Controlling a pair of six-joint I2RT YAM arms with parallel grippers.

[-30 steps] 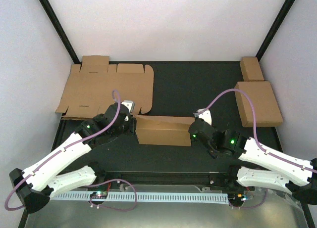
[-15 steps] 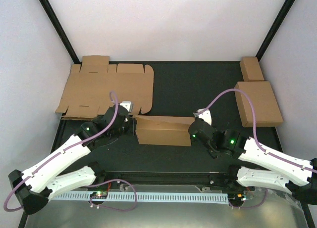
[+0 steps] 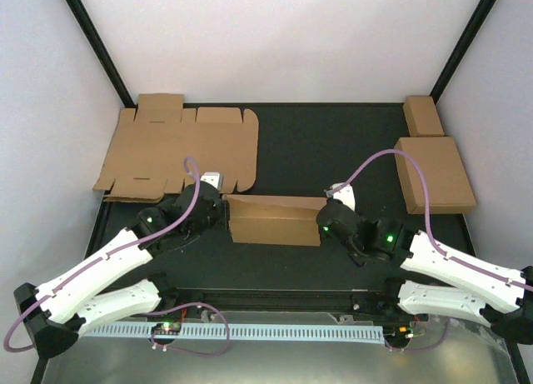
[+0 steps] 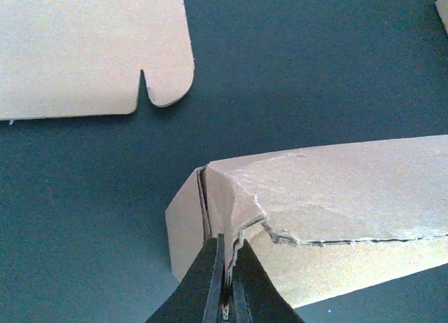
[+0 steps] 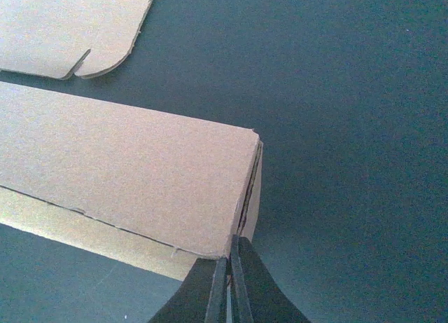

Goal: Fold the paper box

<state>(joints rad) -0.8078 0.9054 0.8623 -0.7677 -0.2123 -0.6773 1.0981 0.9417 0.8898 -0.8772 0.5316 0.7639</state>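
The paper box (image 3: 275, 220), a half-folded brown trough at the centre of the table (image 3: 333, 151), was pinched by the left gripper (image 4: 227, 251) at its 9 o'clock end and the right gripper (image 5: 229, 254) at 3 o'clock; only the left gripper had turned slightly since.

Plain white walls (image 3: 283, 42) and black corner posts (image 3: 97, 47) enclose a dark tabletop (image 3: 325, 142).

Desk (image 3: 325, 151): dark, matte.
Far left: flat cardboard sheet (image 3: 179, 151), die-cut, rounded tabs, lying partly off the desk's left edge.
Far right: shallow squarish brown box (image 3: 435, 174); small oblong brown box (image 3: 423, 116) just behind it.
Near edge: white slotted strip (image 3: 275, 331).
White walls (image 3: 283, 42) on three sides.
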